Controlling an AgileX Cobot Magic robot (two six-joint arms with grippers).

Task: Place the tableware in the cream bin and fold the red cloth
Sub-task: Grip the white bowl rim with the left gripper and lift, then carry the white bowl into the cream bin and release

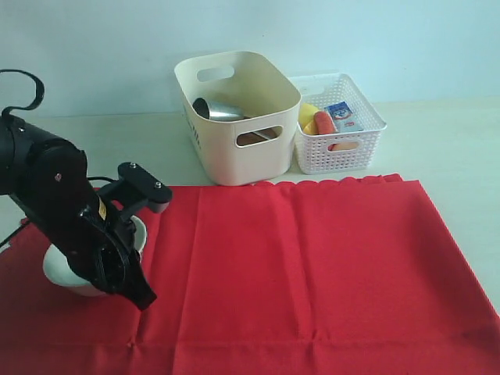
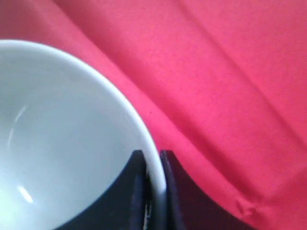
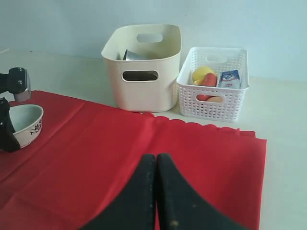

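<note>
A pale bowl (image 1: 61,273) (image 2: 62,134) (image 3: 24,122) sits on the left part of the red cloth (image 1: 312,266) (image 2: 230,86) (image 3: 96,163), which lies spread flat. My left gripper (image 2: 154,160) is shut on the bowl's rim, one finger inside and one outside. The cream bin (image 1: 242,148) (image 3: 144,91) stands behind the cloth and holds a steel cup (image 1: 215,109) (image 3: 134,55); something brown (image 1: 254,138) shows through its handle cut-out. My right gripper (image 3: 156,160) hovers over the cloth, shut and empty; it is out of the exterior view.
A white lattice basket (image 1: 344,148) (image 3: 213,96) with food items stands right beside the cream bin. Pale table surface (image 1: 453,148) runs behind and to the right of the cloth. The left arm (image 1: 55,203) covers much of the bowl.
</note>
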